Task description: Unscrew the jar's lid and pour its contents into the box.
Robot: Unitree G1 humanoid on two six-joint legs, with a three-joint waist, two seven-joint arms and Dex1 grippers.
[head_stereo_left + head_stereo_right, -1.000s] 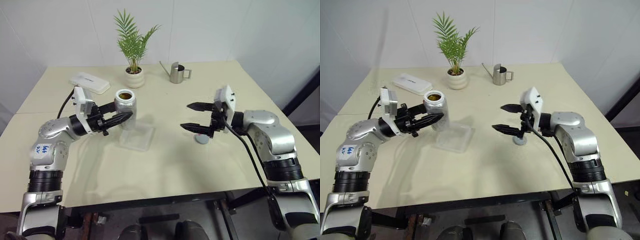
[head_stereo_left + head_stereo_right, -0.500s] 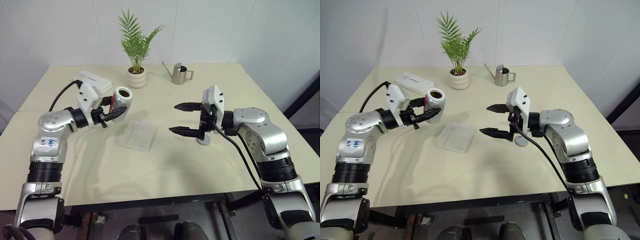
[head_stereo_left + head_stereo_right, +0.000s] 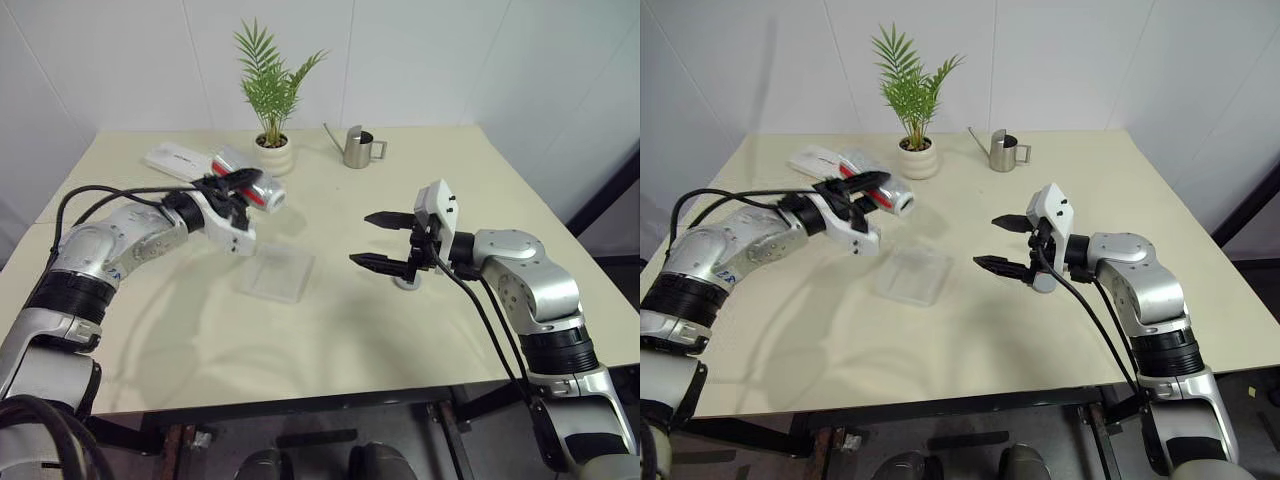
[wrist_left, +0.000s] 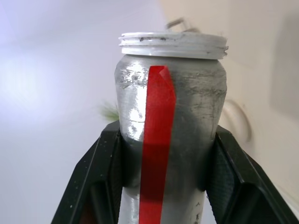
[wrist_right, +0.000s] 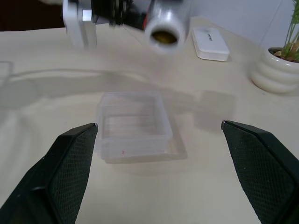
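My left gripper (image 3: 243, 186) is shut on the jar (image 3: 252, 189), a silver-grey cylinder with a red stripe (image 4: 156, 140). The jar lies nearly level in the air, and its open mouth (image 5: 163, 35) faces the right arm. Brown contents (image 5: 162, 36) show inside the mouth. The box (image 3: 277, 272), a clear plastic tray, sits on the table just below and in front of the jar's mouth. To the right of the box my right gripper (image 3: 380, 240) hangs open with nothing in it. The round grey lid (image 3: 405, 283) lies on the table beneath it, partly hidden.
A flat white case (image 3: 175, 160) lies at the back left, behind the jar. A potted plant (image 3: 272, 150) and a steel watering jug (image 3: 355, 148) stand along the back of the cream table (image 3: 330, 340).
My left wrist has rolled and tipped the jar from upright to nearly level, with its mouth turned toward the right arm. The right gripper stays open in about the same place.
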